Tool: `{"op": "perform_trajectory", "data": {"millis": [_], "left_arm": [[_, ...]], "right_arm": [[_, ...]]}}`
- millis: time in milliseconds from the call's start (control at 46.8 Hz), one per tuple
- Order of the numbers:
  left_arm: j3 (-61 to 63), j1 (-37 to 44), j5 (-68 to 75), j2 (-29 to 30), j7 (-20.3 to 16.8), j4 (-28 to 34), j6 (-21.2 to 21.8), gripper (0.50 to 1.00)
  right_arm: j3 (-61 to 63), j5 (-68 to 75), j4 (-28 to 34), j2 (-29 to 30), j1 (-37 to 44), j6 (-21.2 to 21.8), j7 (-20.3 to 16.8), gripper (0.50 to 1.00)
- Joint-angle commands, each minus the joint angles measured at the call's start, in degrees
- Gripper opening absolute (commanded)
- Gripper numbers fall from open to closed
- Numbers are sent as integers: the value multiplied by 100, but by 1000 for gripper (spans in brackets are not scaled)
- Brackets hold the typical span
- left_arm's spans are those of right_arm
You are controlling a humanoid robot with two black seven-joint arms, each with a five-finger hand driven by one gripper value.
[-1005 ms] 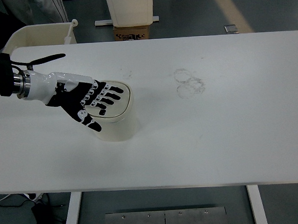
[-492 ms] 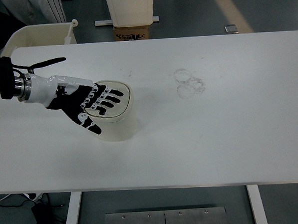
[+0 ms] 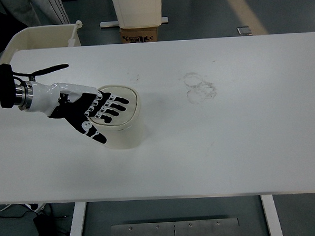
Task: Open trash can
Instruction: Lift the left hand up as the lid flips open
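The cream trash can (image 3: 127, 129) stands on the white desk (image 3: 227, 141) toward nine o'clock from the desk's middle, its lid shut. The left hand (image 3: 91, 112) reaches in from the nine o'clock edge and lies palm down over the nine o'clock half of the lid, its black-and-white fingers (image 3: 114, 105) spread flat and holding nothing, the thumb hanging past the rim toward seven o'clock. Faint ring marks (image 3: 200, 88) show on the desk toward two o'clock of the can, well apart from it.
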Motion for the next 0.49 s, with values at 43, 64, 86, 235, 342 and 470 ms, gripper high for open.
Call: {"op": "perform_trajectory", "data": {"millis": [43,64,86,235,342,470], "left_arm": [[-24,-41,-8,3,-1,9,9,1000],[-32,-49,-8,3,-10,17,9,1000],[-33,-49,-8,3,-10,26,18,1000],[-50,-164,-78,11,-10,44,18,1000],[-76,-243,-87,64,-19,52,18,1000],[-85,-383,-104,99,-36,105,9,1000]], "right_arm": [[0,2,0,0,0,0,0,991],[0,2,0,0,0,0,0,991],[0,2,0,0,0,0,0,991],[0,2,0,0,0,0,0,991],[0,-6,0,0,0,0,0,991],[0,2,0,0,0,0,0,991]]}}
